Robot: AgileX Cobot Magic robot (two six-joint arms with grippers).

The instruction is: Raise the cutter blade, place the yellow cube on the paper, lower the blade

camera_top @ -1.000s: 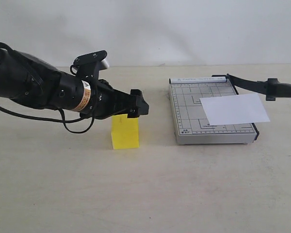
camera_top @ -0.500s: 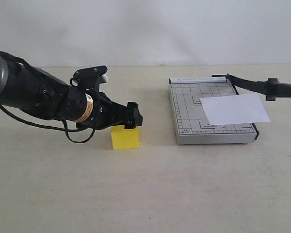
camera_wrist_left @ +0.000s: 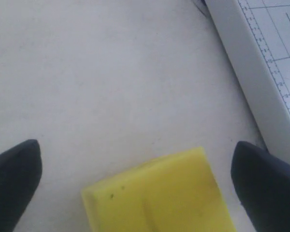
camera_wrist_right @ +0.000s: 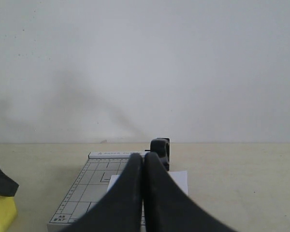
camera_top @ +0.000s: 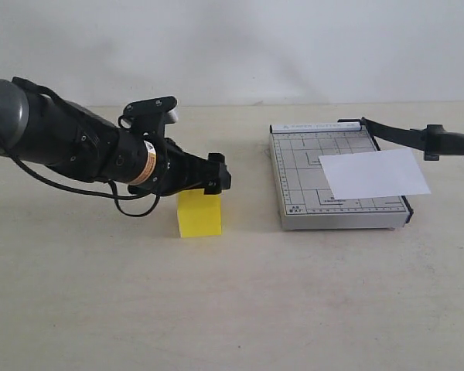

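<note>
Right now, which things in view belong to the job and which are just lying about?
Job: yellow cube, paper, cutter blade, cutter board, open left claw.
Just there: table, back wall.

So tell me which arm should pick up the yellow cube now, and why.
Left. Its jaws stand open on either side of the yellow cube, ready to close. The right arm's jaws are shut, held well above the table.
</note>
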